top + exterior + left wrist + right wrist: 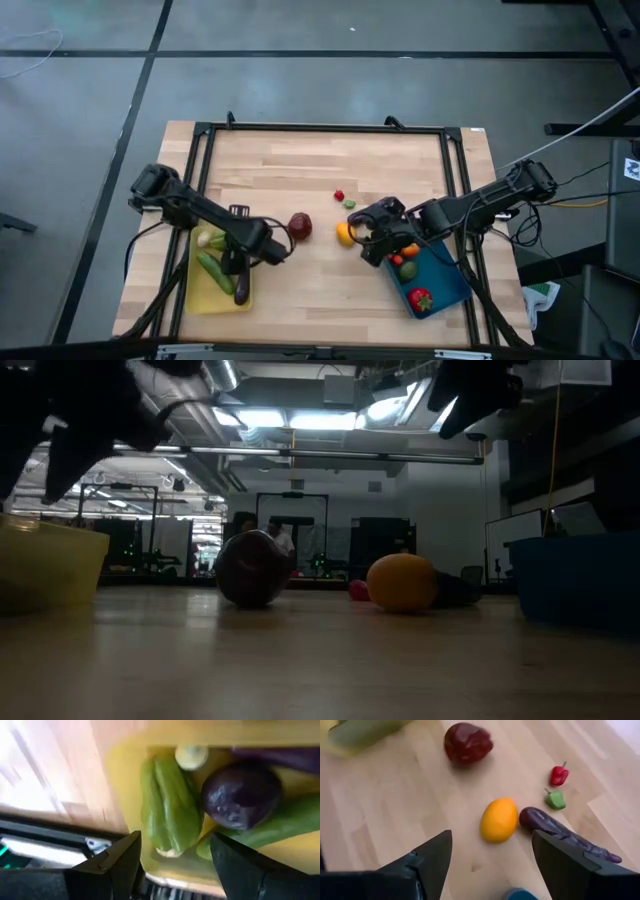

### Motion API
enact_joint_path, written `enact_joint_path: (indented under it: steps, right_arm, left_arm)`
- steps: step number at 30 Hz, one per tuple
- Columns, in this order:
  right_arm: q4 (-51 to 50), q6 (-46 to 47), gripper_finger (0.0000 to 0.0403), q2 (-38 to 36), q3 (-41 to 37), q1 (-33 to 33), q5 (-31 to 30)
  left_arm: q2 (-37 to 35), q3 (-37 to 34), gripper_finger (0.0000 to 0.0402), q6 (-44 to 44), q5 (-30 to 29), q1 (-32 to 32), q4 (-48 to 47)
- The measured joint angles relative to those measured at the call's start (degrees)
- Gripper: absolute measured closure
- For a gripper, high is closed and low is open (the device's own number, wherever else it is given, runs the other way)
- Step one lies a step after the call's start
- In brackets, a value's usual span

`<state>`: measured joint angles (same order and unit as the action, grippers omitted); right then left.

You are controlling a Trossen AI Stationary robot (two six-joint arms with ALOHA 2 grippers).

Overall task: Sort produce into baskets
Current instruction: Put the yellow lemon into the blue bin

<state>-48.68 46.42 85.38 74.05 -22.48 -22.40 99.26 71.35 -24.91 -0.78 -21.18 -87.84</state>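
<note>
My left gripper [175, 840] hangs open over the yellow basket [203, 290], touching nothing. Below it lie a green pepper [170, 805], a dark purple eggplant [242, 795], a green cucumber [285, 820] and a small pale piece [191, 756]. My right gripper [491, 834] stands open above the table, next to the blue basket [445, 290]. On the wood ahead of it rest an orange [499, 820], a purple eggplant [560, 832], a small green pepper [555, 799], a small red pepper [559, 774] and a dark red apple [468, 742].
The blue basket holds a red piece [421, 298], a green one [408, 270] and an orange one [410, 250]. Bare wood lies across the far half of the table [320, 160]. A black frame [210, 130] runs around the table's edges.
</note>
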Motion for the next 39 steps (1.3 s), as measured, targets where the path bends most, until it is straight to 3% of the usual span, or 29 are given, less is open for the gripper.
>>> enact_joint_path:
  steps: [10, 17, 39]
  right_arm:
    - [10.67, 1.32, 0.013, 2.02, -5.97, 3.12, 1.42]
    - [12.84, 1.16, 0.013, 8.11, -6.43, 7.01, 4.91]
    - [17.89, 3.25, 0.0129, 20.63, -6.16, 8.26, 6.14]
  left_arm:
    - [-13.64, 0.02, 0.0167, -0.08, -7.12, 4.22, 16.5]
    - [-15.55, 0.02, 0.0167, 3.86, -9.63, 6.55, 27.79]
    - [-15.19, 0.0, 0.0167, 7.92, -9.59, 8.6, 28.96]
